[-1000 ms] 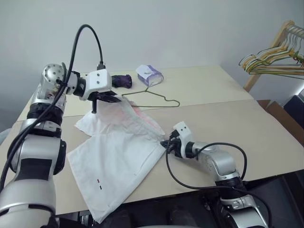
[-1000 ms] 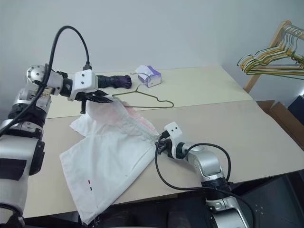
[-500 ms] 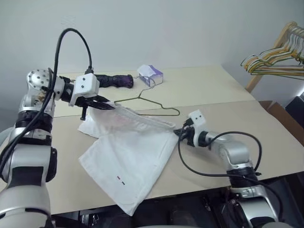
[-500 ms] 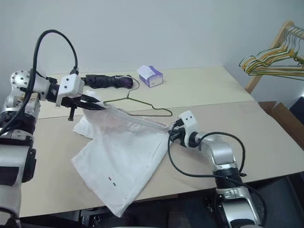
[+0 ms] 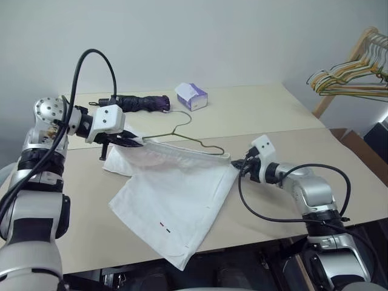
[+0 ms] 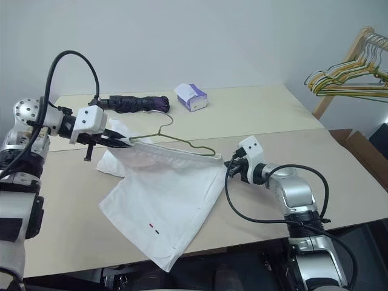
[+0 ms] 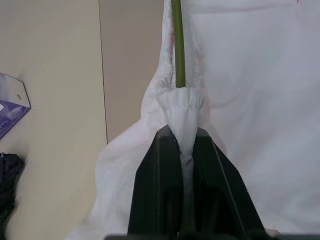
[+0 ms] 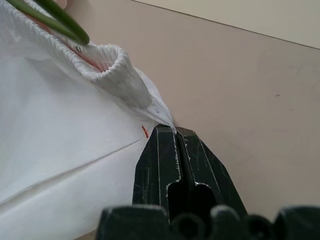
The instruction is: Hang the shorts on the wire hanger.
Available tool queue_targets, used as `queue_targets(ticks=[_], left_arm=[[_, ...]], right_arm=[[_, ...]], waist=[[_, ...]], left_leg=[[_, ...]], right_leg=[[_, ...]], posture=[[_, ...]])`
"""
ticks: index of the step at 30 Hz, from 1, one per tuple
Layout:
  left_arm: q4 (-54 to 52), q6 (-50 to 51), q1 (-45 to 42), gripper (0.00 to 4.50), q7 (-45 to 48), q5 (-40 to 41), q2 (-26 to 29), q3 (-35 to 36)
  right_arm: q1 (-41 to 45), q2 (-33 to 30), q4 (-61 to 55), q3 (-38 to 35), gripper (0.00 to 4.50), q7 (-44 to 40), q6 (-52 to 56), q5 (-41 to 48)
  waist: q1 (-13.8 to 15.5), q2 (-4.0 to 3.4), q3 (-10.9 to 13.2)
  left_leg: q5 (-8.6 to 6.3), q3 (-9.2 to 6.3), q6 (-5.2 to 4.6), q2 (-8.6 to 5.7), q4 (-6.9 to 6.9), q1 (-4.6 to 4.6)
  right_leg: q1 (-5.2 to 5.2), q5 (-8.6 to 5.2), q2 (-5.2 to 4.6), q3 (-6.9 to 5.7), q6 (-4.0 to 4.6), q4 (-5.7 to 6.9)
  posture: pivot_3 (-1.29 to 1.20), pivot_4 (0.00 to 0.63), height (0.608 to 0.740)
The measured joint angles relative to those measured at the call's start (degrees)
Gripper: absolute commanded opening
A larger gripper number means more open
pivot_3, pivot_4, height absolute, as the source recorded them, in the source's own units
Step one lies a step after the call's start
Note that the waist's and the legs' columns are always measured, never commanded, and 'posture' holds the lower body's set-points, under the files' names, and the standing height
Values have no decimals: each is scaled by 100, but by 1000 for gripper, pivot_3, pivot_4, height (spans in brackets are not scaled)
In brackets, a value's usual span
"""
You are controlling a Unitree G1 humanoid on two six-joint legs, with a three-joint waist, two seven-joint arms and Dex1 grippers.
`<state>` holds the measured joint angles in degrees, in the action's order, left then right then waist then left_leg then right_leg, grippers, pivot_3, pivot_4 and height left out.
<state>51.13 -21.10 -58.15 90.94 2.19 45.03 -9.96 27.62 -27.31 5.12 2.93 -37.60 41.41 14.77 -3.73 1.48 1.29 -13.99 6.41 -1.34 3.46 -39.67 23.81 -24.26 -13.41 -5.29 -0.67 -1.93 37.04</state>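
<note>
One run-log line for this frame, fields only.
left gripper: shut on shorts waistband | right gripper: shut on waistband | wire hanger: inside waistband

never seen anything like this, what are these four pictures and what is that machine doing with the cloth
It is a humanoid robot with two arms, each ending in a two-fingered black gripper. Two pictures come from a camera pair on its head, looking down over a beige table; the other two come from cameras on its wrists, looking along the fingers. The left gripper and the right gripper are each shut on one end of the waistband of the white shorts, pulling it taut between them. The thin green wire hanger runs along the waistband. Farther back lie a small tissue box and a folded dark umbrella. More hangers are bunched at the right.
</note>
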Motion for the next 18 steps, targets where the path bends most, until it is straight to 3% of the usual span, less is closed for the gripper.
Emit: queue_targets(ticks=[18], left_arm=[[108, -258, 1, 0, -85, -242, 92, -2]], right_arm=[[384, -320, 500, 82, 31, -259, -253, -17]], waist=[[57, 0, 0]], left_leg=[[-2, 2, -3, 0, -2, 0]], right_leg=[[0, 0, 0, 1, 0, -1]], posture=[[9, 0, 740]])
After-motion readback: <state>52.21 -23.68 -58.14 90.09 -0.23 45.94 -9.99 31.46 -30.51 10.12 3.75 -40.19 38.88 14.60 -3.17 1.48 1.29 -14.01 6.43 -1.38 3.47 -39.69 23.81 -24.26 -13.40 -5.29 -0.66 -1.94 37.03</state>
